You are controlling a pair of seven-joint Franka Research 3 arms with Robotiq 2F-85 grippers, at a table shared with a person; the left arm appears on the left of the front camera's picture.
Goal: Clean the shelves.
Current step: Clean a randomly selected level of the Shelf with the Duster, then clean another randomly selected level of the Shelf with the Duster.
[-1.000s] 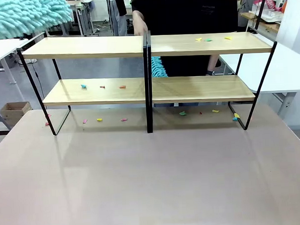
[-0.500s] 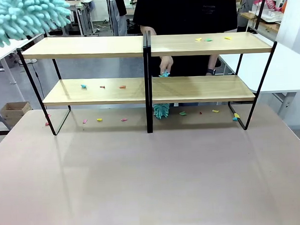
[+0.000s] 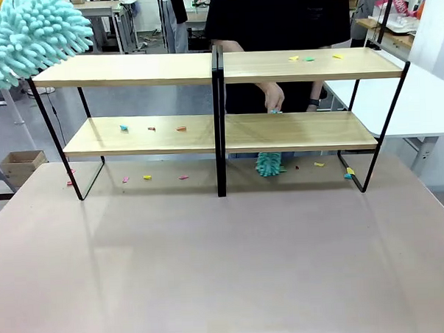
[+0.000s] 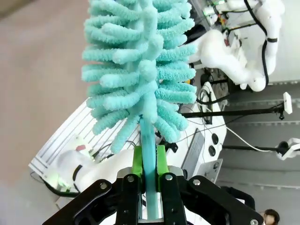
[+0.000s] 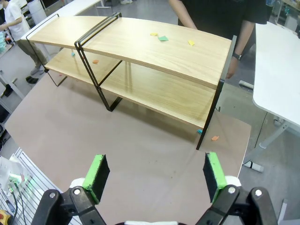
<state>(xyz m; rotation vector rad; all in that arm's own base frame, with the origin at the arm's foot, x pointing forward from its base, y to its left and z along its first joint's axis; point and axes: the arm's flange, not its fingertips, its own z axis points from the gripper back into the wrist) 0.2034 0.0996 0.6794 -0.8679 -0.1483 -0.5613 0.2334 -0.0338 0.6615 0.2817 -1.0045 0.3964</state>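
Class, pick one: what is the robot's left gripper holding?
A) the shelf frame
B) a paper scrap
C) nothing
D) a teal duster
D: in the left wrist view the left gripper is shut on the handle of the teal duster, with a green pad on either side of it.

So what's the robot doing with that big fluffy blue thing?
The left gripper is shut on a fluffy teal duster, up by the top left end of the shelves. Across the table, a person's hand holds a smaller duster under the lower right board. Little coloured paper scraps lie on the shelves and the table. The right gripper hangs open, empty.
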